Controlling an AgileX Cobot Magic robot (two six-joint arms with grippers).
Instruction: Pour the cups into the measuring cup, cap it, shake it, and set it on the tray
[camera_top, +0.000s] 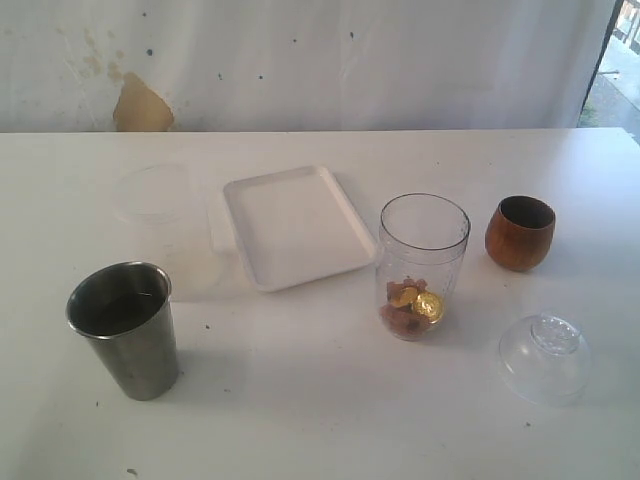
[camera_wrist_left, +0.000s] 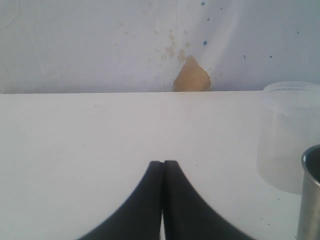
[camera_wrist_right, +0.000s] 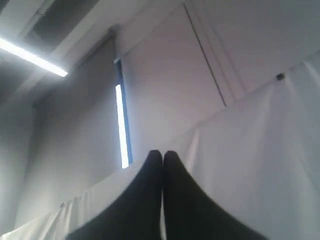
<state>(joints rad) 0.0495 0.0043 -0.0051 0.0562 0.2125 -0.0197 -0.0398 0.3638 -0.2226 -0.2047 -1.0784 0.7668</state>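
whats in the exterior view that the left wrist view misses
Exterior only: the tray, the measuring cup holding gold and pinkish pieces, the wooden cup and a clear dome lid. Left wrist only: the left gripper, shut. Both: the frosted cup, the steel tumbler and the tan stain.

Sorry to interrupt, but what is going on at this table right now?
Nothing is being handled. The left gripper is shut and empty, low over the table near the steel tumbler; the right gripper, also shut and empty, points up away from the table. The measuring cup stands uncapped beside the tray with gold-wrapped pieces in its bottom, its clear dome lid lies nearby, and the wooden cup stands upright.
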